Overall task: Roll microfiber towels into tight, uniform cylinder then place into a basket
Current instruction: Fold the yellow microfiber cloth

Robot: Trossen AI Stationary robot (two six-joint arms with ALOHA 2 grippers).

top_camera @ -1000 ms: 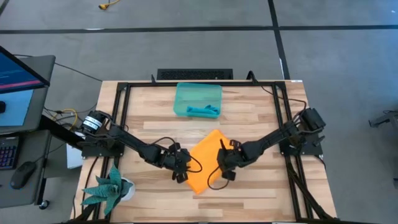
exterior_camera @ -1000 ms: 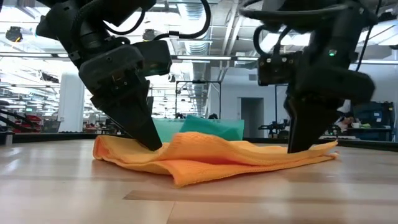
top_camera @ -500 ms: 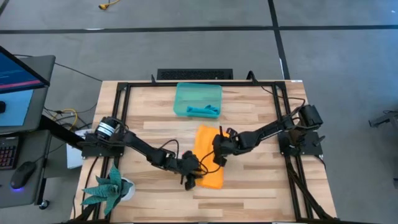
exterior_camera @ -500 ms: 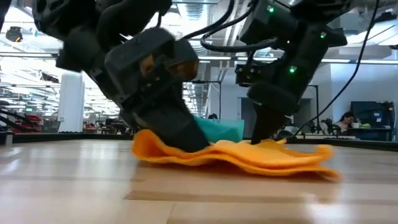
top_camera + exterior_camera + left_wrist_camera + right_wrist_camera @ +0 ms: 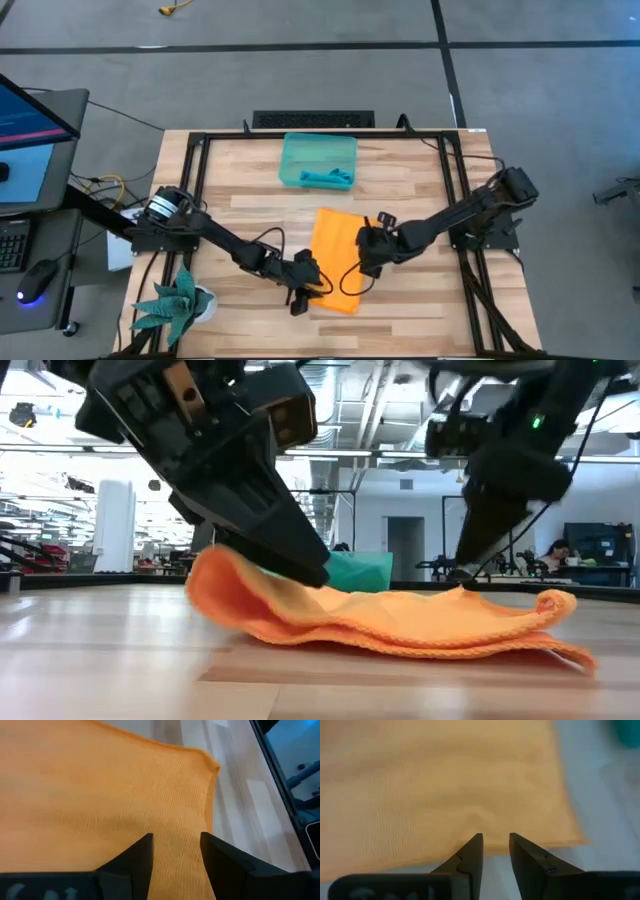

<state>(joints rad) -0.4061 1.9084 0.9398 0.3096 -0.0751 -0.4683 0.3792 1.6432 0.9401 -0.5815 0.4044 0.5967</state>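
One towel at work: the orange-yellow towel (image 5: 336, 258) is spread near the middle of the table (image 5: 420, 310), toward its front, and lies flatter and longer than half a second ago, when it was bunched between the two grippers.
Change in the towel: its front-left corner is now lifted off the wood, as seen in the low view (image 5: 225, 585); the rest is laid down in soft ripples.
Left gripper: the left gripper (image 5: 312, 291) has been carried forward to the towel's front-left corner; the cloth is seen passing between its narrowly parted fingers (image 5: 137, 857), but the corner is not pinched.
Right gripper: the right gripper (image 5: 366, 255) has been moved outward to the towel's right edge; its fingers (image 5: 472, 852) are set a narrow way apart at the hem, and whether the cloth is gripped cannot be told.
Teal-blue towel: the teal-blue towel (image 5: 326, 178) is lying in the basket (image 5: 316, 146), at its front.
Basket: it is placed at the back of the table, well apart from the orange-yellow towel, unmoved.
Surroundings: a plant (image 5: 172, 303) is kept at the front-left corner, near the left arm; a monitor (image 5: 28, 112) and a mouse (image 5: 36, 282) are seen off the table's left side.
In the way: in the low view, the basket is mostly hidden behind the left gripper and the raised cloth.
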